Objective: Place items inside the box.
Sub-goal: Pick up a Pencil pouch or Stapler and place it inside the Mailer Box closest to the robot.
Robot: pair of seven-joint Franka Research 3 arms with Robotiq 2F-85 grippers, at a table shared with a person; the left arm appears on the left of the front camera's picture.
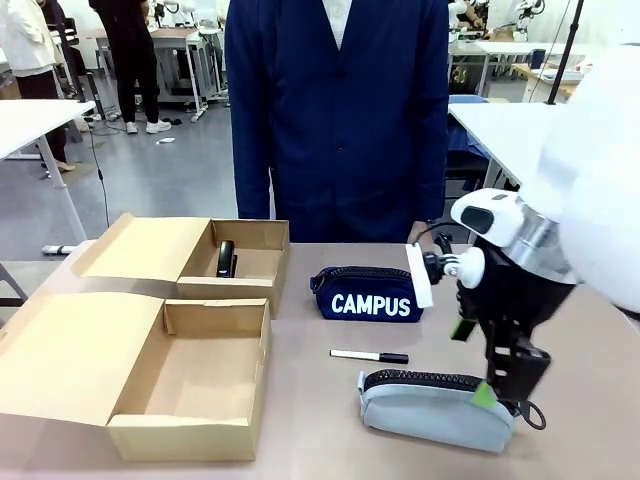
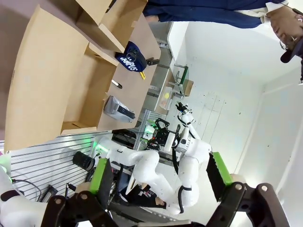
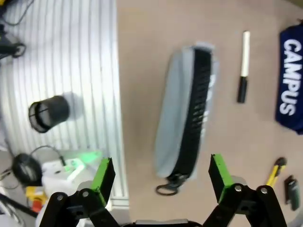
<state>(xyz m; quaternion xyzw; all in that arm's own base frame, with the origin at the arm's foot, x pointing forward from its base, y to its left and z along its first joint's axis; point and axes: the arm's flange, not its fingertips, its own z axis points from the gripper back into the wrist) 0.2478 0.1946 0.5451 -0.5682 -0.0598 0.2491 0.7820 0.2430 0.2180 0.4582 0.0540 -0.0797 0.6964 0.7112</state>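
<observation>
A black stapler [image 1: 226,258] lies inside the far open cardboard box [image 1: 280,268]. A second open box [image 1: 264,365] stands nearer, with nothing in it. The navy CAMPUS pouch [image 1: 367,296] [image 3: 289,80], the white black-capped marker [image 1: 368,356] [image 3: 244,66] and the pale grey pouch [image 1: 432,410] [image 3: 187,111] lie on the table right of the boxes. My right gripper [image 1: 506,393] [image 3: 161,177] hangs open well above the grey pouch's right end, over its zipper pull. My left gripper [image 2: 158,177] is open and holds nothing, high above the table and far from the boxes [image 2: 57,71].
A person in a navy jacket [image 1: 335,120] stands at the table's far edge. A small yellow and black object [image 3: 274,171] lies beside the navy pouch. The table's near edge [image 3: 118,94] runs close to the grey pouch.
</observation>
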